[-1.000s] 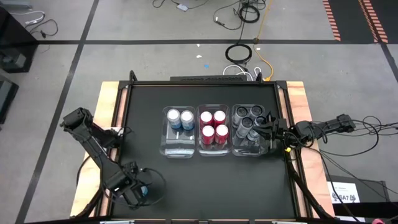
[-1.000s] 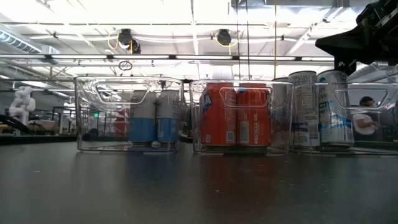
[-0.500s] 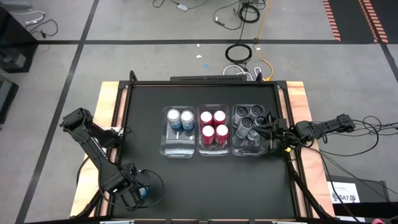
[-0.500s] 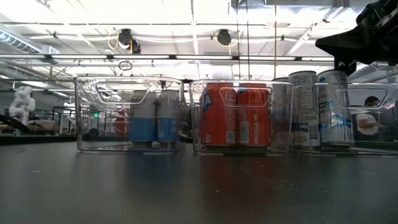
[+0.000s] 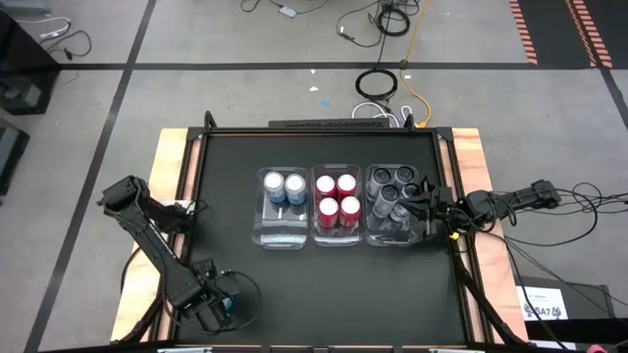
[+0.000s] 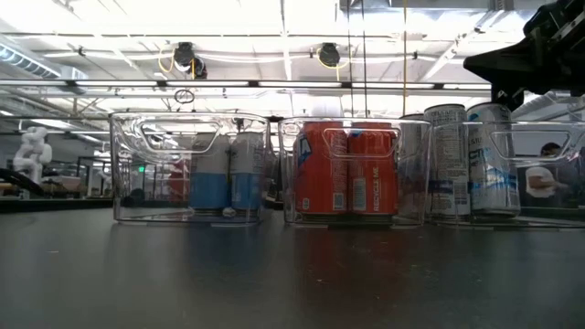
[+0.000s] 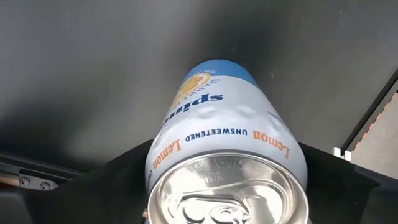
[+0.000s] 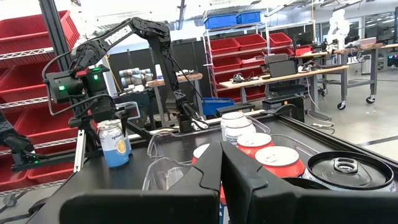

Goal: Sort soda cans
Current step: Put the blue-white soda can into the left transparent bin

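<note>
1. You have three clear bins in a row at mid-table. The left bin (image 5: 280,235) holds two light blue cans (image 5: 285,186), both in its far half, with the near half bare.
2. Your middle bin (image 5: 337,238) holds four red cans (image 5: 337,197), so by the look of it that colour is finished.
3. Your right bin (image 5: 392,238) holds dark cans (image 5: 392,188). The high view shows four dark tops.
4. Your left gripper (image 5: 211,306) is at the near left corner of the table, well apart from the bins. Its wrist view shows a light blue lemon can (image 7: 227,165) sitting between the two dark fingers (image 7: 124,171).
5. The fingers stand close on either side of that can. You cannot tell from the pictures whether they are already pressing it or merely flank it.
6. The right wrist view shows that same can standing upright on the table (image 5: 235,157), so it is not lifted yet.
7. Your right gripper (image 5: 424,211) waits at the right bin's outer edge, fingers closed together on nothing.
8. Judged from here, you are well past halfway: this blue can must go to the left bin. A fourth blue can shows partly behind it in the right wrist view.
</note>
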You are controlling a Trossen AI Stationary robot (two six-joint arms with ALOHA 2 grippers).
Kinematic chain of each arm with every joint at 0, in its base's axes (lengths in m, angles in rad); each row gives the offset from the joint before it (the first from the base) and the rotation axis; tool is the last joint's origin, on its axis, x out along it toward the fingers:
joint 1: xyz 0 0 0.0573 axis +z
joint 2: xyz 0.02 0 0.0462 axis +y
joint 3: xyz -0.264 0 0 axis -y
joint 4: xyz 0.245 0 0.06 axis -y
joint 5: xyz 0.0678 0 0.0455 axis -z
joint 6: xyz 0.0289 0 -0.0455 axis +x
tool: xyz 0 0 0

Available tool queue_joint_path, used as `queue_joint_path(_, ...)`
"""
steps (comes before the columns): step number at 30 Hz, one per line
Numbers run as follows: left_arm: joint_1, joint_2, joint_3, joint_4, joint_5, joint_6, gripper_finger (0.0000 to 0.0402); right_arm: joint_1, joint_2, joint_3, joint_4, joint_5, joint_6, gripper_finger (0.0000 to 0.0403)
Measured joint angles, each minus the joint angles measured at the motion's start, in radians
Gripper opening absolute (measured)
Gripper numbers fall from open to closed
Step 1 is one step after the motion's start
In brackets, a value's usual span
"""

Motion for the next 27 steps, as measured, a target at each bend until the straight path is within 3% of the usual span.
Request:
queue_joint_path(5, 0.000, 0.000, 0.000, -0.001, 0.004, -0.001, 0.0312, 0.000, 0.000, 0.000, 0.000, 0.000, 0.000, 0.0000)
queue_joint_path(15, 0.019, -0.001, 0.002, 0.010, -0.014, -0.022, 0.0323, 0.000, 0.000, 0.000, 0.000, 0.000, 0.000, 0.0000)
queue_joint_path(27, 0.142, -0.036, 0.087, 0.057, -0.061, 0.210, 0.0324, 0.000, 0.000, 0.000, 0.000, 0.000, 0.000, 0.0000)
